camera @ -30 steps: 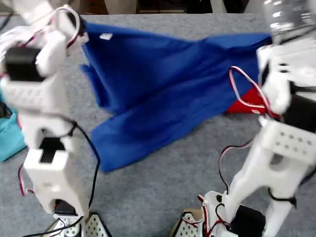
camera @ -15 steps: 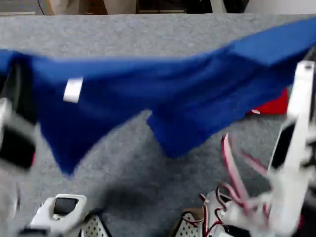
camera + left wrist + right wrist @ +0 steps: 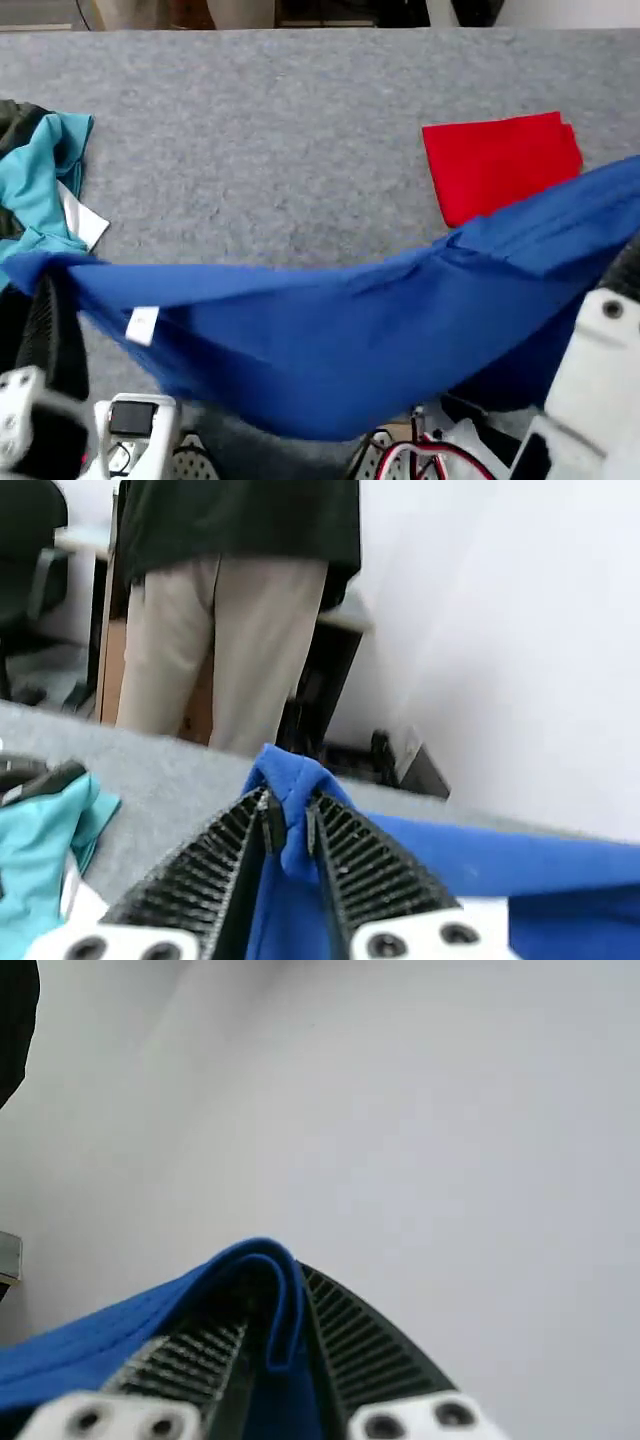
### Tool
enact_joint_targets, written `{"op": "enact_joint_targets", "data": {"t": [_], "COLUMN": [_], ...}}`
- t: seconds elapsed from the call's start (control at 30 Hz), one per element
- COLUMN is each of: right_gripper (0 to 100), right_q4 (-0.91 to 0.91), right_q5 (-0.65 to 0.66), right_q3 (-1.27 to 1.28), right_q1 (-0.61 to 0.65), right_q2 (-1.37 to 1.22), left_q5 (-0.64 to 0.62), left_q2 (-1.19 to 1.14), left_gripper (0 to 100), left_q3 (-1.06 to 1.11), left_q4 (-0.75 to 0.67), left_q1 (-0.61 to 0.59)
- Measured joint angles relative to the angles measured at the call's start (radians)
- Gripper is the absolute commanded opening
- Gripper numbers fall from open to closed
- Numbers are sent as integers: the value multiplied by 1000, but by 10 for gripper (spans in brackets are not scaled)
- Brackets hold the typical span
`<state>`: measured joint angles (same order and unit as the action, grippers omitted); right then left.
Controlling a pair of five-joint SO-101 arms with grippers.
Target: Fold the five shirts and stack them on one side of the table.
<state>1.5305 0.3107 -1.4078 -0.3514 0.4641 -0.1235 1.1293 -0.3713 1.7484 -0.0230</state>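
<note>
A blue shirt (image 3: 340, 335) hangs stretched in the air across the near side of the table, held at both ends. My left gripper (image 3: 288, 825) is shut on a pinched fold of the blue shirt (image 3: 290, 780) at its left end. My right gripper (image 3: 270, 1335) is shut on the other edge of the blue shirt (image 3: 150, 1320), raised high at the right. A folded red shirt (image 3: 500, 163) lies flat at the far right of the grey table (image 3: 280, 130). A crumpled teal shirt (image 3: 40, 180) lies at the left edge, also seen as the teal shirt (image 3: 40, 860).
A dark garment (image 3: 15, 115) lies beside the teal shirt at the far left. The arm bases (image 3: 140, 430) stand at the near edge under the hanging cloth. A person (image 3: 240, 610) stands beyond the table's far side.
Both arms have lifted the blue shirt off the table and pulled it toward the near edge, uncovering the red shirt and the teal pile.
</note>
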Motion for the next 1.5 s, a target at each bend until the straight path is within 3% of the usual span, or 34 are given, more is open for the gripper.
{"op": "enact_joint_targets", "data": {"t": [0.13,0.27,0.37,0.53,0.63,0.7,0.9,1.03,1.33,1.5], "right_gripper": [2,2,2,2,2,2,2,2,2,1], "right_q4": [0,-51,-186,-471,-612,-690,-761,-701,-203,-169], "right_q5": [18,23,23,23,23,23,23,23,72,89], "right_q3": [133,379,569,810,838,838,709,525,141,57], "right_q1": [103,203,249,330,367,385,400,400,402,400], "right_q2": [-48,-164,-281,-470,-594,-667,-896,-1017,-1080,-1080], "left_q5": [0,0,-12,-51,-51,-51,-54,-57,-58,-60], "left_q2": [-2,-48,-118,-365,-562,-695,-1083,-1261,-1247,-1160], "left_gripper": [19,19,19,19,19,19,19,19,19,19], "left_q3": [124,327,548,887,916,890,657,479,331,330], "left_q4": [-37,-229,-503,-1132,-1456,-1559,-1568,-1475,-1102,-1103], "left_q1": [0,-40,-121,-206,-216,-221,-221,-221,-253,-270]}}
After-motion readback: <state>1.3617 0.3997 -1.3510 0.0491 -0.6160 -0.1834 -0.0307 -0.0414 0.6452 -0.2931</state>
